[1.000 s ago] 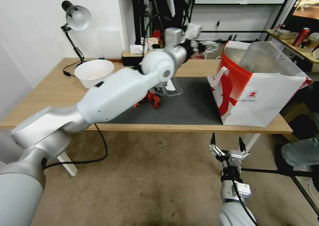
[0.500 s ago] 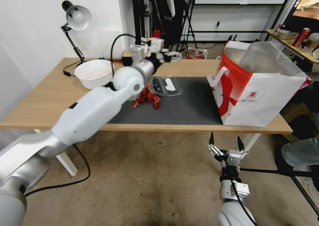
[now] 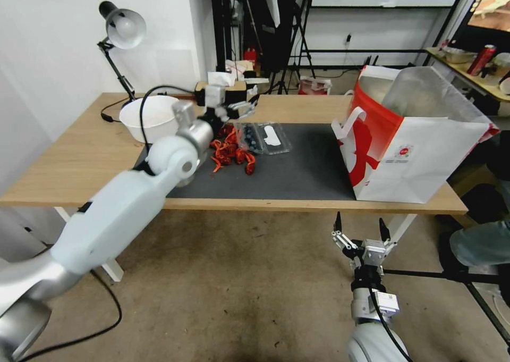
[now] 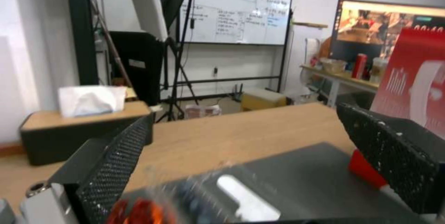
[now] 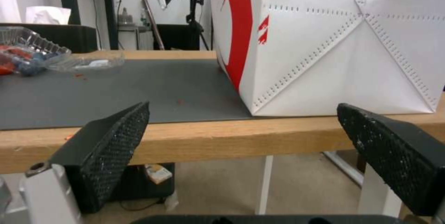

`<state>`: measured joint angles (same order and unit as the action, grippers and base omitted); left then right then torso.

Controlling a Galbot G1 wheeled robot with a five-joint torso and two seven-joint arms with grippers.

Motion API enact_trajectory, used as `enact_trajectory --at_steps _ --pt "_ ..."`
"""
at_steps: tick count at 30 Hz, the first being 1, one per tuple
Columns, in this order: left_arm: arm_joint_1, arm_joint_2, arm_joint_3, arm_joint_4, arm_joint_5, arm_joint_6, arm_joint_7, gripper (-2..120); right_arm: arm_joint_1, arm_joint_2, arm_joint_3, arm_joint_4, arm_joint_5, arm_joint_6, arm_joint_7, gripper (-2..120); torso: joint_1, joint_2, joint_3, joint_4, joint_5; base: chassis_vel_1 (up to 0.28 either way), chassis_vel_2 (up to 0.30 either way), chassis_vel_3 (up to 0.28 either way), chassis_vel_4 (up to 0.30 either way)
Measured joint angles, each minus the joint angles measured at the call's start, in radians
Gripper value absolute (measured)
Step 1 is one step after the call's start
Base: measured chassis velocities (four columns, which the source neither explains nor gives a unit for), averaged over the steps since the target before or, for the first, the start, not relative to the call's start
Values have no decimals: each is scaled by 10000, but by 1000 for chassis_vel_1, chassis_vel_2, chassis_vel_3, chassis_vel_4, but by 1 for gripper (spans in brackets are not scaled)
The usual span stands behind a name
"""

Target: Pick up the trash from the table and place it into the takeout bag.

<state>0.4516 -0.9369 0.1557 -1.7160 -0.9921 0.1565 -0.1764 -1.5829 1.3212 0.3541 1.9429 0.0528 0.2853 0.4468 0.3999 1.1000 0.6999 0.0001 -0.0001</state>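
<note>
Head view: trash pile on the mat, left end effector open above it, nothing gripped.
Trash: red scraps [image 3: 229, 152] touching a clear plastic clamshell [image 3: 264, 137] with dark blue bits inside, both on the dark grey mat [image 3: 297, 170], toward its left rear part. White bowl [image 3: 150, 117] sits on bare wood left of the mat. Takeout bag [image 3: 409, 144] stands upright and open at the right end of the tabletop [image 3: 69, 154], foil lining visible, well apart from the trash. Left end effector [image 3: 240, 106] hangs over the clamshell's rear edge, fingers [image 4: 116, 158] spread, not touching anything; left wrist view has clamshell and red scraps just below the fingers. Right end effector [image 3: 362, 229] is parked low, below the tabletop's front edge under the bag, fingers spread wide and empty.
</note>
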Motion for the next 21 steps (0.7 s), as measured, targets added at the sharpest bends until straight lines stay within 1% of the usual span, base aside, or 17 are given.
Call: enact_trajectory --at_steps 2,3,5,6,7,8,9,10,12,14,15,16,17,18,19,20,21 --pt "689 197 -395 -229 376 -140 159 100 -4 5 -10 0 0 -2 -5 100 1 0 0 0 -1 0 0 0 0" --pt "689 197 -395 -229 376 -140 159 100 -4 5 -10 0 0 -2 -5 100 1 0 0 0 -1 0 0 0 0" --pt "1338 303 -825 -473 677 -223 307 100 -13 5 -26 0 -7 -5 -10 100 0 0 0 -1 0 0 0 0 0" --pt "1338 303 -825 -473 677 -223 307 100 -13 5 -26 0 -7 -5 -10 100 0 0 0 -1 0 0 0 0 0" --pt "1600 327 -1038 -601 815 -241 337 100 -14 1 -28 0 -12 -5 -12 100 0 0 0 -1 0 0 0 0 0" --pt "2154 368 -1470 -805 1217 -325 466 100 -15 -16 -32 22 -17 -9 -14 100 0 0 0 -2 2 0 0 0 0" --pt "2373 389 -1634 -884 1366 -370 512 100 -20 -33 -32 36 -17 -14 -15 100 1 0 0 -2 1 0 0 0 0" --pt "2373 389 -1634 -884 1366 -370 512 100 -20 -33 -32 36 -17 -14 -15 100 1 0 0 -2 1 0 0 0 0" --pt "3195 439 -2260 -1151 1866 -542 670 100 -23 -80 -28 65 -17 -28 -18 100 1 0 0 0 1 0 0 0 0" --pt "3335 439 -2364 -1203 1970 -586 682 100 -24 -88 -28 66 -17 -30 -18 100 0 0 0 1 1 0 0 0 0" --pt "3788 427 -2693 -1354 2334 -717 703 100 -18 -100 -25 66 -16 -32 -19 100 1 0 2 0 -1 0 0 0 0" --pt "3788 427 -2693 -1354 2334 -717 703 100 -18 -100 -25 66 -16 -32 -19 100 1 0 2 0 -1 0 0 0 0" --pt "4114 393 -2922 -1480 2603 -791 704 100 -11 -100 -24 66 -16 -33 -20 100 0 0 1 -1 0 0 0 0 0" --pt "4657 336 -3308 -1653 2944 -937 706 100 4 -91 -28 66 -16 -33 -23 100 0 0 2 -2 0 0 0 0 0" --pt "4657 336 -3308 -1653 2944 -937 706 100 4 -91 -28 66 -16 -33 -23 100 0 0 2 -2 0 0 0 0 0" --pt "5443 205 -3968 -1803 3316 -1146 789 100 -1 -81 -45 65 -14 -34 -26 100 2 0 1 -1 2 0 0 0 0" --pt "5990 83 -4376 -1829 3576 -1335 870 100 -22 -87 -46 64 -13 -34 -29 100 2 0 1 0 -1 0 0 0 0"
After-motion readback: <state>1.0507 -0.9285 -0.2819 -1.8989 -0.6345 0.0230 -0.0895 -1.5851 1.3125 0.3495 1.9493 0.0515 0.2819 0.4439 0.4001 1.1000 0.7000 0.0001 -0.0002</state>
